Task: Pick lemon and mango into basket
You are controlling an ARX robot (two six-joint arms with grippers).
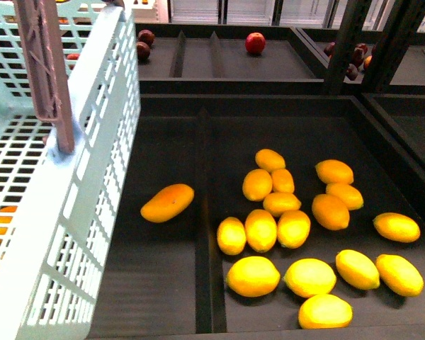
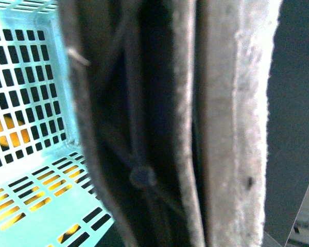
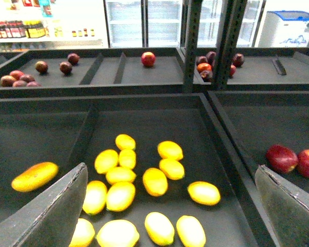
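The turquoise basket (image 1: 64, 212) hangs tilted at the left of the front view, held by its brown handle (image 1: 46, 71). My left gripper (image 2: 193, 154) is shut on that handle; the basket's lattice floor (image 2: 26, 103) shows beside it, with yellow fruit seen through the slots. The yellow-orange mango (image 1: 167, 202) lies in the left compartment of the dark tray, also in the right wrist view (image 3: 34, 176). Several lemons (image 1: 261, 229) lie in the right compartment. My right gripper (image 3: 170, 216) is open and empty above the lemons (image 3: 155, 181).
A low divider (image 1: 202, 227) splits the dark tray (image 1: 382, 142). Back shelves hold a red fruit (image 1: 255, 42) and dark red fruits (image 1: 144, 44). Red apples (image 3: 282, 158) lie in the tray to the right. A metal post (image 1: 347, 42) stands at the back right.
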